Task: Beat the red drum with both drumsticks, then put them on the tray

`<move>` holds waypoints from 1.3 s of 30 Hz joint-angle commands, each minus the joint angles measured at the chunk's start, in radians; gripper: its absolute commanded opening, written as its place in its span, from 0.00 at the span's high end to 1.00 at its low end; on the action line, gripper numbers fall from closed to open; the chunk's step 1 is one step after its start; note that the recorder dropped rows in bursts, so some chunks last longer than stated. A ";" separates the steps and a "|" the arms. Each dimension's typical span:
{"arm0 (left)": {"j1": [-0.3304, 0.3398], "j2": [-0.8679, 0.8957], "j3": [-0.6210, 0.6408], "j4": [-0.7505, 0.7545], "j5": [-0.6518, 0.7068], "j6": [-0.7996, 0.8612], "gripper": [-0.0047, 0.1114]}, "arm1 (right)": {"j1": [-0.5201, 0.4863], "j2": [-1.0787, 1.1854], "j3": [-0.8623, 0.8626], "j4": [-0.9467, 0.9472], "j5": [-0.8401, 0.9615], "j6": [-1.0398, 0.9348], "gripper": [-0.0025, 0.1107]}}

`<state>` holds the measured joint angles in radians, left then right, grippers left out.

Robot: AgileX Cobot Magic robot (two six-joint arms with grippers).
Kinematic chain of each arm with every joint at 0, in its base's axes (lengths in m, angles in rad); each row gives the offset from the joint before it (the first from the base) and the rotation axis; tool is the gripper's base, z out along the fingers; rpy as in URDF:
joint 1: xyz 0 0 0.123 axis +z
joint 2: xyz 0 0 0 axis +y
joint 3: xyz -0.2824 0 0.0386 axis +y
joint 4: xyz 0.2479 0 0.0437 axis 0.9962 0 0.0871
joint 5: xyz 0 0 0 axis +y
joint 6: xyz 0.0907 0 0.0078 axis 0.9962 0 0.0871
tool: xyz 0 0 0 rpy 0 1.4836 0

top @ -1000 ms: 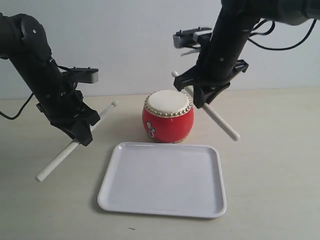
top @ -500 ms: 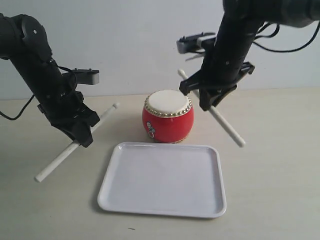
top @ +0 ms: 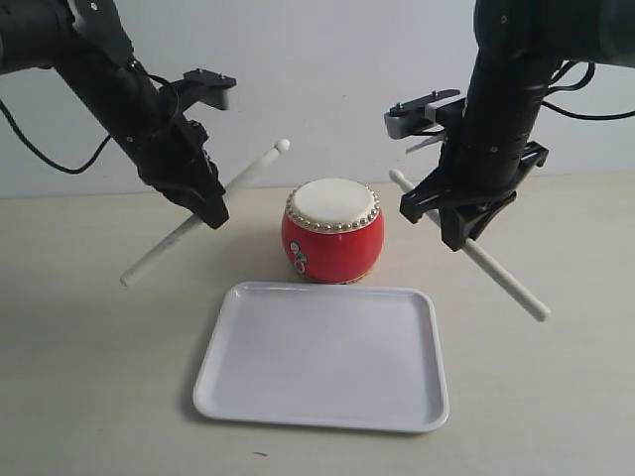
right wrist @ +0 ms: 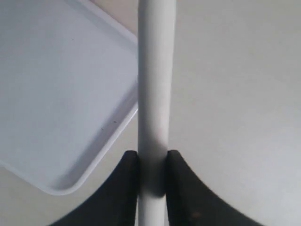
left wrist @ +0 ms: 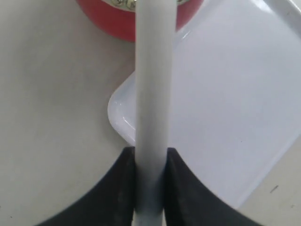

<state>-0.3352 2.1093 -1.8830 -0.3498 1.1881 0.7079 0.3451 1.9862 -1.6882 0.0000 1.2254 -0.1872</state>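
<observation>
Drumsticks (top: 157,261) slant clear of red drum (top: 333,246) and tray (top: 317,287) rim; left claw (top: 206,210) clenches 1, right claw (top: 460,236) 1.

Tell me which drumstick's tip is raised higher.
The stick in the left pincer: its tip stands above the drum; the right stick's tip sits lower, by the rim.

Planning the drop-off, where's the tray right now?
In the exterior view, the tray lies in the middle, just nearer the camera than the drum.
</observation>
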 commanded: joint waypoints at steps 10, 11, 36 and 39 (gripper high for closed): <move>0.009 0.123 -0.114 -0.007 0.029 0.022 0.96 | -0.045 -0.006 0.005 -0.015 -0.004 -0.028 0.98; 0.009 0.123 -0.124 -0.012 0.031 0.022 0.96 | -0.045 -0.006 0.005 -0.015 -0.004 -0.028 0.98; 0.050 0.100 -0.097 -0.018 0.033 -0.013 0.96 | -0.042 -0.016 -0.029 0.009 -0.004 -0.028 0.98; 0.074 0.065 -0.094 0.004 0.033 -0.076 0.96 | -0.042 -0.002 -0.089 0.049 -0.004 -0.041 0.98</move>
<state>-0.2841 2.2125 -1.9811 -0.3733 1.2142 0.6907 0.3032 1.9867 -1.7283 0.0141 1.2274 -0.2100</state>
